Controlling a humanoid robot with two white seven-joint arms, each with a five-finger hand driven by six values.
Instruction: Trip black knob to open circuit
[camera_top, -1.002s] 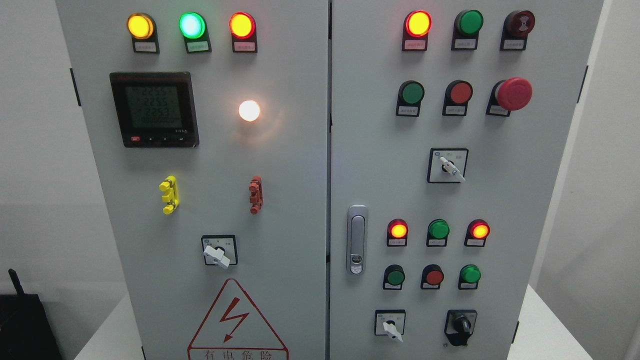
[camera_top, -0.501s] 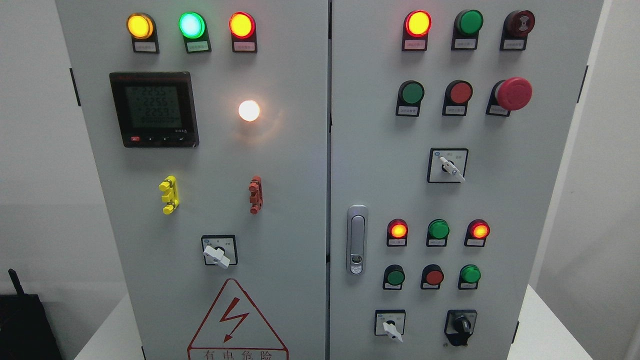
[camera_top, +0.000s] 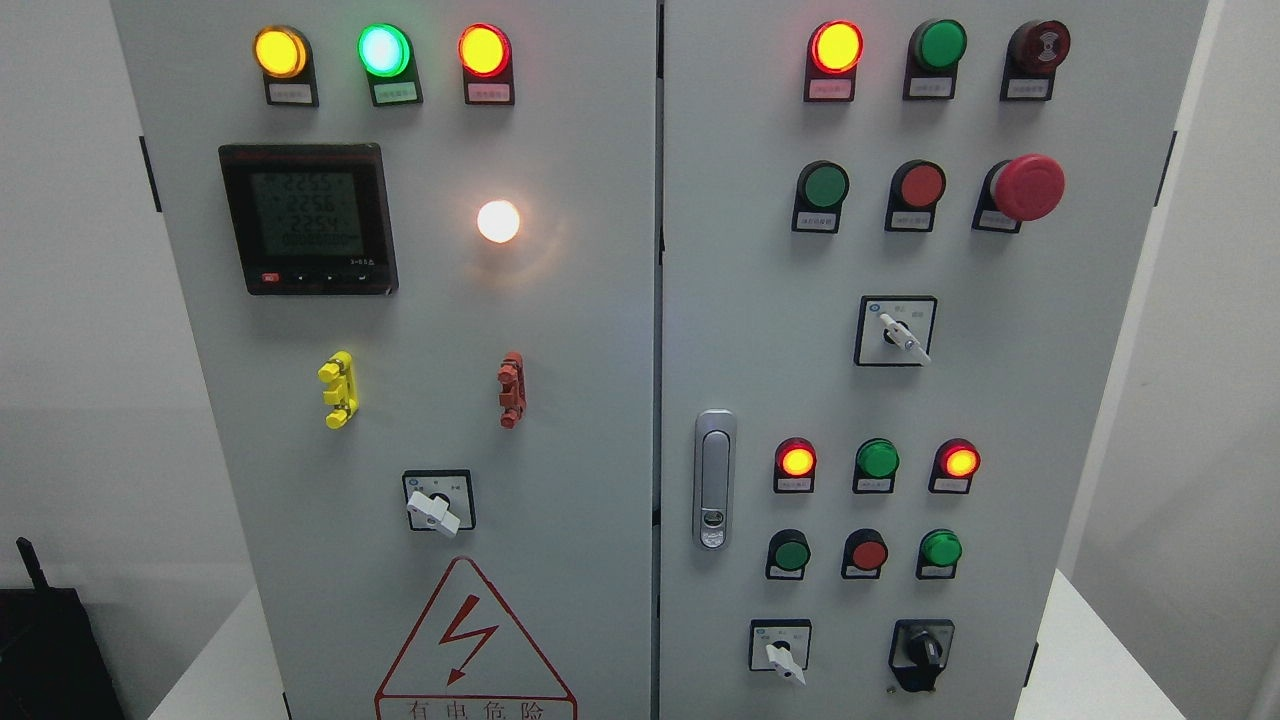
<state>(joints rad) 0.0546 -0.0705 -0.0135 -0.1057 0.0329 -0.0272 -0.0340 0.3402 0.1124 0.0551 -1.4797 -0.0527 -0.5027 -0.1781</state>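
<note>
i am looking at the black knob (camera_top: 922, 650), sitting low on the right door of the grey cabinet (camera_top: 560, 330), right of a white selector switch (camera_top: 780, 652). its handle is standing about upright. no hand is showing, so its grip i cannot tell.

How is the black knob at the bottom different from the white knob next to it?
The black knob is dark all over, and the white knob is pale on a white plate. The black knob's handle stands almost straight up and down, while the white knob's handle tilts down to the right. Both sit in the bottom row of the right door, and no hand touches either.
</note>
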